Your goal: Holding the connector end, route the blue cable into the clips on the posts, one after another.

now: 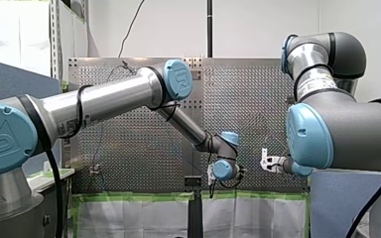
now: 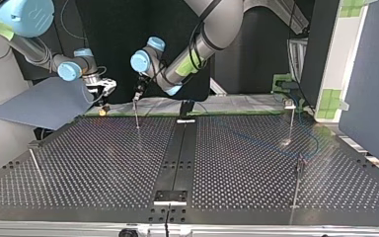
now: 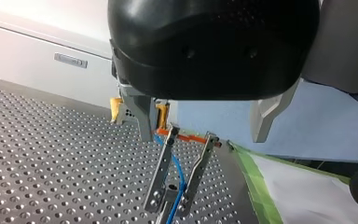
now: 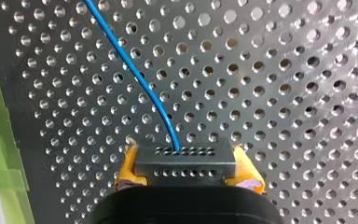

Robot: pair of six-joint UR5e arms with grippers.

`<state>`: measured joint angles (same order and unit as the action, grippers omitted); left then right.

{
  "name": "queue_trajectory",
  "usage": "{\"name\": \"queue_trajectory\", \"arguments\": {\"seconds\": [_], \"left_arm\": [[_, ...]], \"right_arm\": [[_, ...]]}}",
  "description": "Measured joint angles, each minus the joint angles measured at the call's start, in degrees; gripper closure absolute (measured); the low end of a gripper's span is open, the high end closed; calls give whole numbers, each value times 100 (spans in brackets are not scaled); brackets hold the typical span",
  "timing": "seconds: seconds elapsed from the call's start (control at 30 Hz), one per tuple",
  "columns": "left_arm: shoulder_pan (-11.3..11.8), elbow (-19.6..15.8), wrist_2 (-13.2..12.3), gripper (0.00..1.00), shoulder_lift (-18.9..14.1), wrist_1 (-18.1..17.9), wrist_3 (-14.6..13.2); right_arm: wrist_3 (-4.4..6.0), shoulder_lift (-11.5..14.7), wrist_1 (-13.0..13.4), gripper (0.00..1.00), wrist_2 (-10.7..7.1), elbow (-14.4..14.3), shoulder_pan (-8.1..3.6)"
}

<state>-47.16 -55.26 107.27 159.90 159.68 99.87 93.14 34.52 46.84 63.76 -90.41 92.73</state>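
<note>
The right gripper (image 4: pixel 189 162) is closed with its yellow pads on the connector (image 4: pixel 186 173), and the blue cable (image 4: pixel 135 77) leaves from it. The left gripper (image 3: pixel 169 205) is open and does not hold the cable. The post (image 2: pixel 34 167) at the top view's left appears without cable, so routing is probably not finished.

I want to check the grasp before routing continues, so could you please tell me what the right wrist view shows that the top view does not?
Only the right wrist view shows my right gripper shut on the connector, yellow pads either side, with the blue cable leaving its face. The top view shows my left arm, my right arm and the thin posts standing up. Both show the perforated table, the blue cable and green tape.
</note>
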Motion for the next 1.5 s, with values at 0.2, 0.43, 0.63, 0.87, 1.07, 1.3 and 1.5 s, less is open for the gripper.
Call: {"name": "queue_trajectory", "arguments": {"seconds": [0.2,0.43,0.63,0.87,1.07,1.3,1.5], "left_arm": [[1,0,48,0,0,-5,-1],[-6,0,188,0,0,-6,8],[-10,0,201,0,0,-7,11],[-17,0,219,0,-2,-3,23],[-115,-132,403,0,-163,-94,-107],[-225,-446,334,0,-481,-400,-249],[-185,-745,412,0,-782,-702,-26]], "right_arm": [[19,-4,-33,100,-12,1,-35],[22,-3,-45,100,-28,0,-55],[22,-7,-43,100,-45,-1,-59],[22,-12,-44,100,-47,0,-56],[22,-17,-55,100,-47,1,-71],[35,-21,-62,100,-47,0,-99],[47,-23,-60,100,-47,0,-109]]}}
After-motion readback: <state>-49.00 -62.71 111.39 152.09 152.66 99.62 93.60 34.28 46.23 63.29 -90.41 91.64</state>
